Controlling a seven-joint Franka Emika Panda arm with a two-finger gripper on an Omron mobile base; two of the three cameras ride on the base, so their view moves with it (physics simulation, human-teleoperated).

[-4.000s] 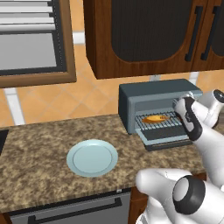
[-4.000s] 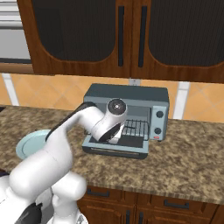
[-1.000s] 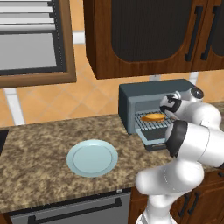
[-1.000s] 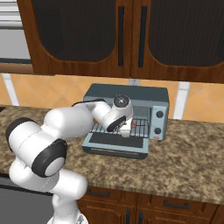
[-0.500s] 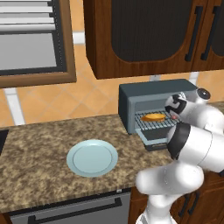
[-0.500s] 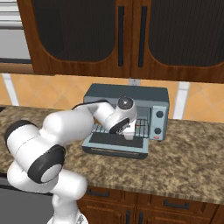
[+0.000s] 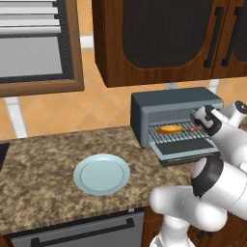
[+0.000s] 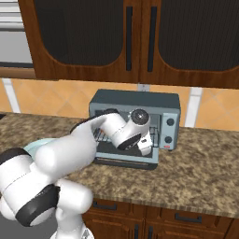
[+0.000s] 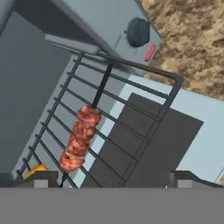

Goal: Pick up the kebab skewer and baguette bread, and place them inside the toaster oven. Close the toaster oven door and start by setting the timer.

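Seen w/ door down: toaster oven at centre-right of left base view, baguette bread and kebab skewer both lying on its wire rack, bread at left, skewer at right. Gripper parked at bottom of hand view, fingers wide apart, nothing between them, over toaster oven door. Pale plate bare on granite counter, lower left.

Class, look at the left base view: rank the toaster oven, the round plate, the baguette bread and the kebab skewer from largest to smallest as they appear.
1. toaster oven
2. plate, though nearer the camera
3. baguette bread
4. kebab skewer, partly hidden by the arm, so unsure
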